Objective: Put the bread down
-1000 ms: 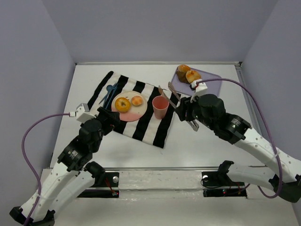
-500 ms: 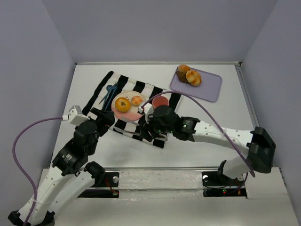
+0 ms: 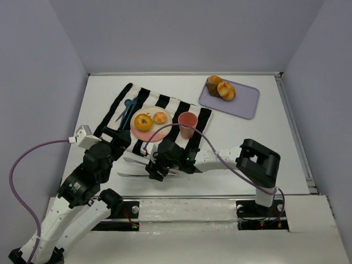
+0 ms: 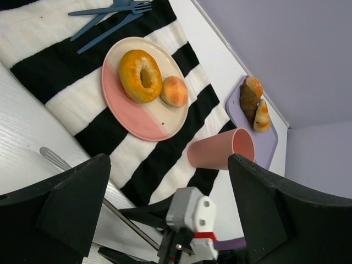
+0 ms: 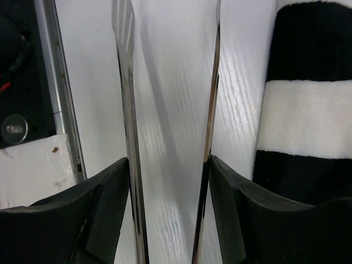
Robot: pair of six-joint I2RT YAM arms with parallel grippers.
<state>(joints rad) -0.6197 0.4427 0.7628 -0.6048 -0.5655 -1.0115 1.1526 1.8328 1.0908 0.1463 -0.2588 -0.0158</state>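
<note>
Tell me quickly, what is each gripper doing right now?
Left gripper: open, empty.
Right gripper: closed on the tongs.

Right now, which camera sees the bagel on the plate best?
The left wrist view: the bagel is big, whole and unblocked, hole showing. The top view shows it too, only small. The right wrist view misses it, showing just tongs and striped cloth.
</note>
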